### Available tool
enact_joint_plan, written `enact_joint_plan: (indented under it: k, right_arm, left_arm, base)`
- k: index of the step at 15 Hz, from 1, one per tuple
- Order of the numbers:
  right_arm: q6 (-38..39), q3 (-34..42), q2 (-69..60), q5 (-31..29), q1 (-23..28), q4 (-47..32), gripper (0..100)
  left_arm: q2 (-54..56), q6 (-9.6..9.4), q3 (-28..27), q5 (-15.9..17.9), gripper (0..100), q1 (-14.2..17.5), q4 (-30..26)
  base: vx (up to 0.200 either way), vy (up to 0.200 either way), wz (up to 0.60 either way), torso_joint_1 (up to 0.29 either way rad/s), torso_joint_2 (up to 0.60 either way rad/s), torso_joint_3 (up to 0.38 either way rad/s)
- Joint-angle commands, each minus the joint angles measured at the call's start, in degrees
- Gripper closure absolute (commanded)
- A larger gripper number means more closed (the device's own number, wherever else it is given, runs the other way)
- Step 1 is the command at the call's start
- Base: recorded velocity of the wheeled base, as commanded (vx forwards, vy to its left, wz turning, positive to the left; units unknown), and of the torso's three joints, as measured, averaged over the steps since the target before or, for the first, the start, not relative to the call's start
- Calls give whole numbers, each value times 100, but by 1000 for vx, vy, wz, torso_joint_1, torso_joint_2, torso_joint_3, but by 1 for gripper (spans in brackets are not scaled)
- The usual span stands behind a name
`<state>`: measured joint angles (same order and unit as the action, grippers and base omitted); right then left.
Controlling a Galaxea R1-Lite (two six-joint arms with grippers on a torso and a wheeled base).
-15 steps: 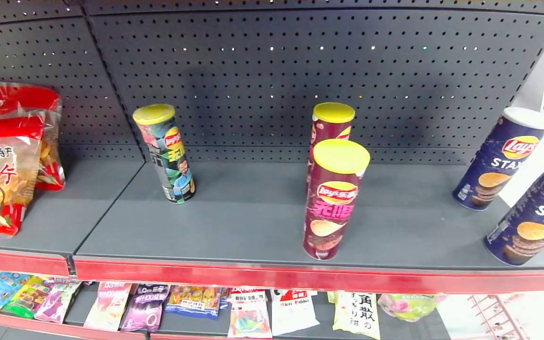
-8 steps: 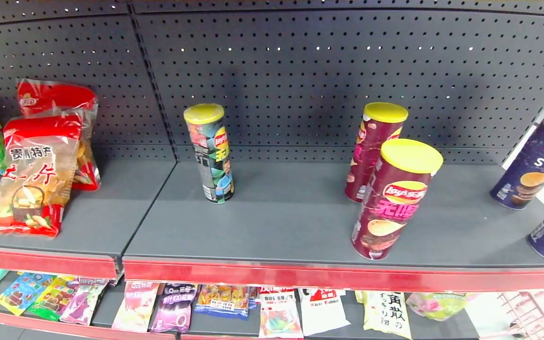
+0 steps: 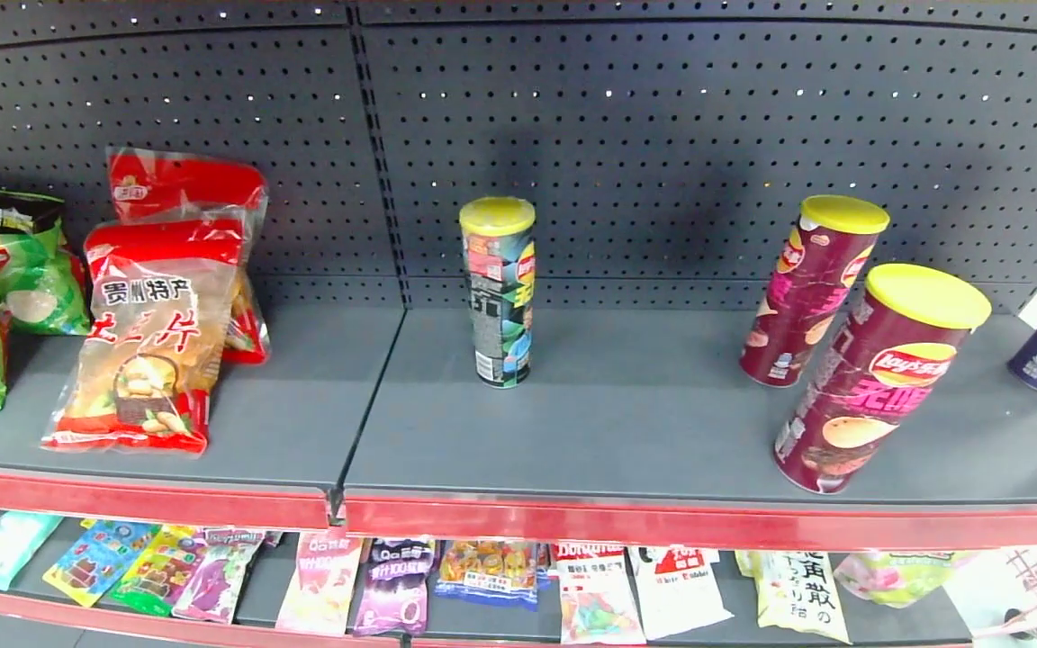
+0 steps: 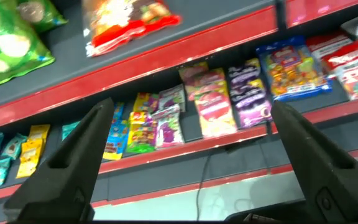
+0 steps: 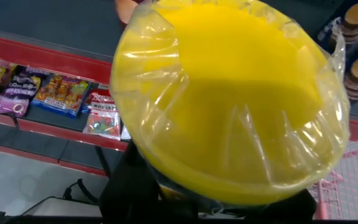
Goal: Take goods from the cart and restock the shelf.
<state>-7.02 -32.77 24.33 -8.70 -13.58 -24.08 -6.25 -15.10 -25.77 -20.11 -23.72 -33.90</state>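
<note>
Chip can (image 5: 229,93), seemingly light, stiff and slick in its wrap, so best taken round the middle, sits clenched in the right gripper (image 5: 210,208), shelf (image 3: 662,423) at twelve o'clock; left gripper (image 4: 192,106) spread empty.

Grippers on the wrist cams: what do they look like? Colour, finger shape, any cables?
Left gripper: two matte black fingers, broad at the base and tapering to wedge tips; no markings or cables on them. Right gripper: black too, mostly hidden behind the yellow-lidded can, so its finger shape cannot be told.
</note>
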Motion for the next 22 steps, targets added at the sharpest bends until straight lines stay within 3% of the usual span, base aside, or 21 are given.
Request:
enact_joint_plan:
  k: [1, 5, 7, 9, 10, 11, 12, 13, 15, 16, 18, 20, 22]
  right_arm:
    - [-1, 25, 1, 0, -4, -1, 100]
    - [-36, 42, -16, 18, -13, -1, 100]
    - [-335, 253, -113, 44, -48, 263, 100]
    - [-396, 596, -34, 44, -66, 1142, 100]
    - [-388, 728, 63, 53, -57, 1494, 100]
    - [-361, 737, 107, 44, -66, 1520, 100]
    - [-326, 746, 89, 44, -57, 1511, 100]
    - [-326, 746, 45, 62, -66, 1502, 100]
    - [-273, 746, 36, 238, -83, 1476, 100]
    - [-159, 754, 36, 554, -83, 1476, 100]
    - [-150, 860, 63, 941, -66, 1494, 100]
    - [-80, 895, 72, 950, -57, 1485, 100]
    - [8, 895, 45, 932, -57, 1485, 100]
  left_arm:
    - [1, -54, 11, -1, 0, -1, 15]
    - [-16, -265, 19, 60, 0, -36, 94]
    - [-183, -291, 125, 227, 0, -133, 411]
    - [-904, -318, 283, 421, 0, -159, 1334]
    - [-1695, -274, 248, 702, 0, -159, 2037]
    - [-2328, -195, 178, 1001, 0, -168, 2503]
    - [-3215, 7, 19, 1431, 0, -168, 3100]
    - [-4050, 113, -24, 1634, 0, -168, 3786]
    - [-5114, 157, -95, 1669, 0, -168, 4744]
    - [-5791, 210, -244, 1932, 0, -203, 5236]
    - [-6573, 236, -728, 2354, 0, -370, 5350]
    - [-7461, 254, -1457, 2706, 0, -458, 5341]
    - [-8155, 236, -1976, 2732, 0, -572, 5359]
  base:
    - [0, 200, 0, 2, 2, 2]
    - [0, 0, 0, 0, 0, 0]
    - [0, 0, 0, 0, 0, 0]
    - [0, 0, 0, 0, 0, 0]
    - [0, 0, 0, 0, 0, 0]
    - [0, 0, 0, 0, 0, 0]
    - [0, 0, 0, 0, 0, 0]
    - [0, 0, 0, 0, 0, 0]
    - [0, 0, 0, 0, 0, 0]
    - [0, 0, 0, 0, 0, 0]
    - [0, 0, 0, 0, 0, 0]
    - [0, 0, 0, 0, 0, 0]
    - [0, 0, 0, 0, 0, 0]
